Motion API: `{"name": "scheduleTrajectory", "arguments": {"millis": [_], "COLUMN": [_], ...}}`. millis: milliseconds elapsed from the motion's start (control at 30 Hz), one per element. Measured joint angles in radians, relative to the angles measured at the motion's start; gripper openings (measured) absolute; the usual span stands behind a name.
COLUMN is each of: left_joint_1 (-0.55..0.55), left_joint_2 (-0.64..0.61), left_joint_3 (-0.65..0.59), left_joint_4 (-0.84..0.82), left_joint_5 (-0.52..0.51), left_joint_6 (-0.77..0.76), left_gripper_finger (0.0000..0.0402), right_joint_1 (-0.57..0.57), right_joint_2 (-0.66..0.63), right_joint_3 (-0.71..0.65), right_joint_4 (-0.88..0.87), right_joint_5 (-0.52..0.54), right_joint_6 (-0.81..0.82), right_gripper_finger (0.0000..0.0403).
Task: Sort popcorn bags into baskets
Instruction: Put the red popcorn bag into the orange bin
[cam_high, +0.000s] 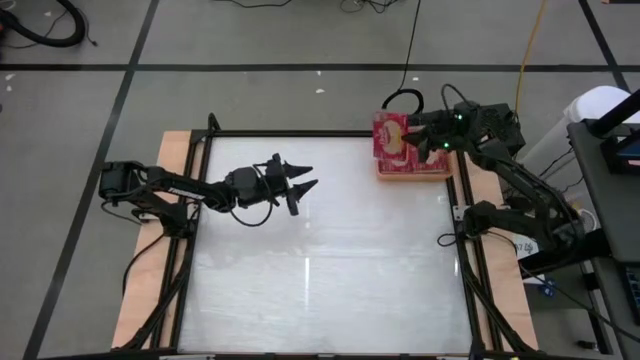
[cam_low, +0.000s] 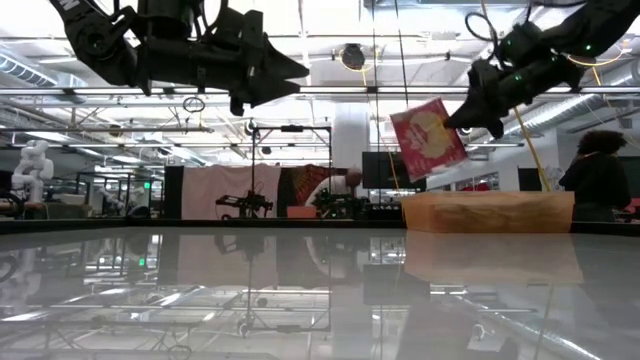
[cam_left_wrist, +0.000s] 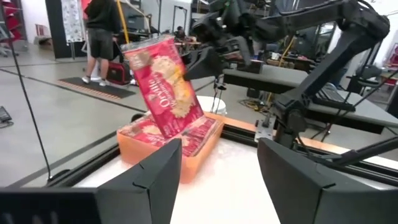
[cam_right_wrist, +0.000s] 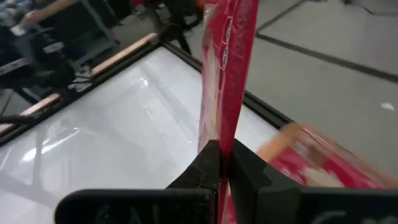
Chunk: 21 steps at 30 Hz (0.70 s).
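The right gripper (cam_high: 418, 143) was pinched tight on one thin edge of a red bag (cam_left_wrist: 163, 84), and the bag hung in the air just above the orange tray (cam_left_wrist: 198, 159). More bags (cam_left_wrist: 194, 132) lay flat in the tray. The left gripper (cam_high: 303, 180) was up over the table, well apart, its fingers spread and holding nothing. The bag looked light and flat (and a bit floppy), so an edge seemed the best spot to hold.

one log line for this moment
right gripper: shut on bag, above tray | left gripper: open, empty, mid-table | tray: bags inside
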Motion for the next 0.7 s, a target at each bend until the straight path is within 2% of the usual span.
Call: {"name": "scheduleTrajectory", "arguments": {"millis": [233,467,700], "left_joint_1": [-0.005,-0.005,-0.008], "left_joint_2": [0.000,0.000,0.000], "left_joint_3": [0.000,0.000,0.000], "left_joint_4": [0.000,-0.001,-0.025], "left_joint_5": [0.006,0.008,0.009], "left_joint_6": [-0.001,-0.001,-0.002], "left_gripper_finger": [0.0200,0.0193,0.0203], "right_joint_1": [-0.105,-0.110,-0.110], "right_joint_2": [0.075,0.165,0.182], "right_joint_3": [0.000,0.000,0.000], "right_joint_4": [-0.044,-0.080,-0.086], "right_joint_5": [-0.027,-0.036,-0.025], "right_joint_6": [-0.026,-0.056,-0.080], "right_gripper_finger": [0.0006,0.0006,0.0007]}}
